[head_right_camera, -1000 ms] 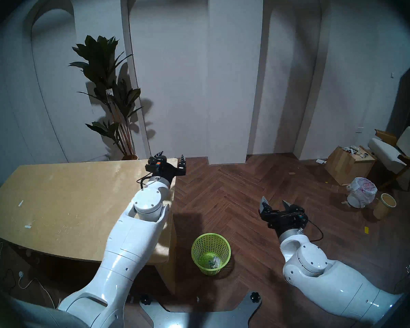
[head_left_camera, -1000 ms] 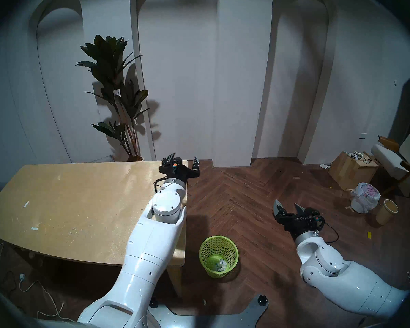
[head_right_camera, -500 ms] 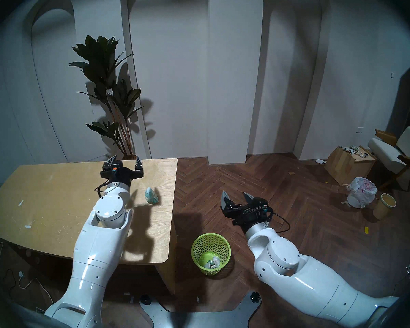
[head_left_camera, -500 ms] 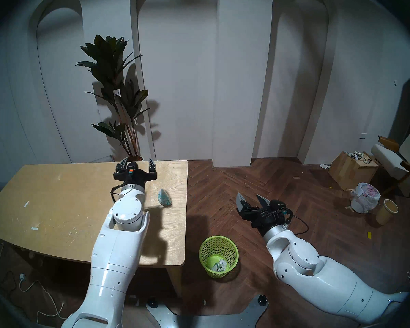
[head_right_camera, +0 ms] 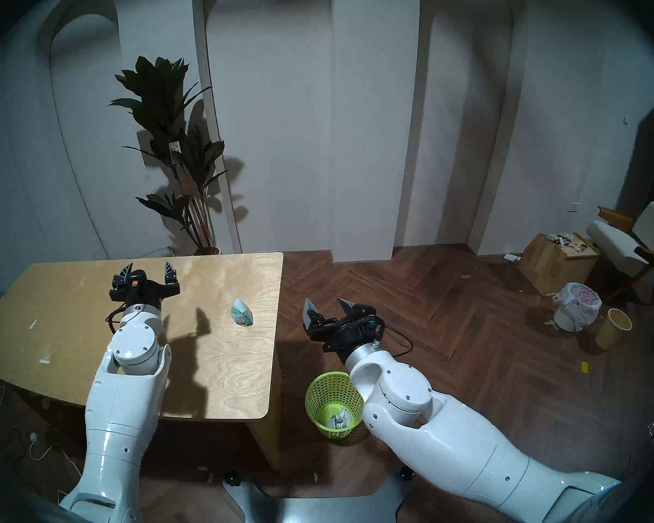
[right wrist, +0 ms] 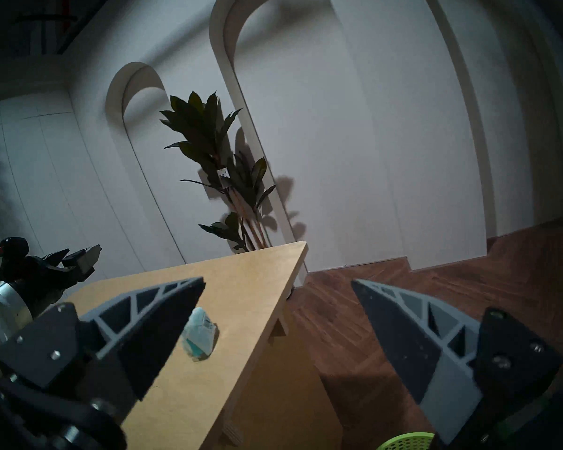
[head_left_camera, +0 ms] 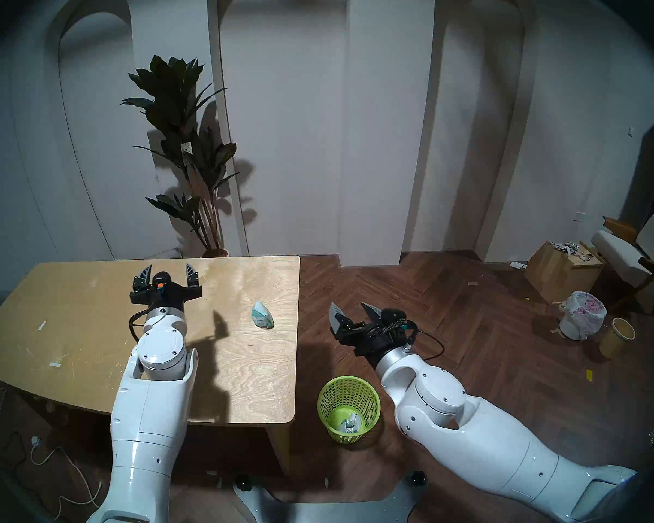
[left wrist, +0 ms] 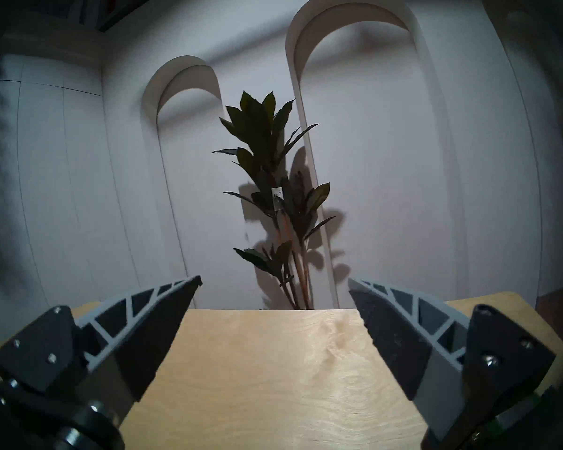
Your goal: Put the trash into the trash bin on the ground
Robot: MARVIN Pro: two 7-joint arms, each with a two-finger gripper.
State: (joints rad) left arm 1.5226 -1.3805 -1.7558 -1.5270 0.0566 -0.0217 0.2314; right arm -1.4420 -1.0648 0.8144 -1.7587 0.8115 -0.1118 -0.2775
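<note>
**Teal wrapper lies alone near the table's right edge**

Teal-and-clear, the wrapper [head_left_camera: 262, 314] lies on the table [head_left_camera: 91, 322] close to its right edge, about midway between the far and near corners on that side. Its long axis runs from far-left to near-right in the head view, the narrower end pointing toward the far edge. Nothing touches it.

On the floor off the table's near right corner stands the bin [head_left_camera: 349, 408], upright, with crumpled white and teal litter [head_left_camera: 351, 423] at its bottom.

The left gripper [head_left_camera: 168, 274] hovers over the middle of the table near the far edge, fingers spread wide and empty, well left of the wrapper. The right gripper [head_left_camera: 352, 310] hangs over the floor just off the table's right edge, fingers likewise wide apart and empty, tips aimed toward the wrapper.

A second ago the left arm lay over the table's far right corner and hid the wrapper; it has since swung left and uncovered it. The right arm has swung left too, from well right of the bin to above it. Wrapper and bin have not shifted over the last half second.
</note>
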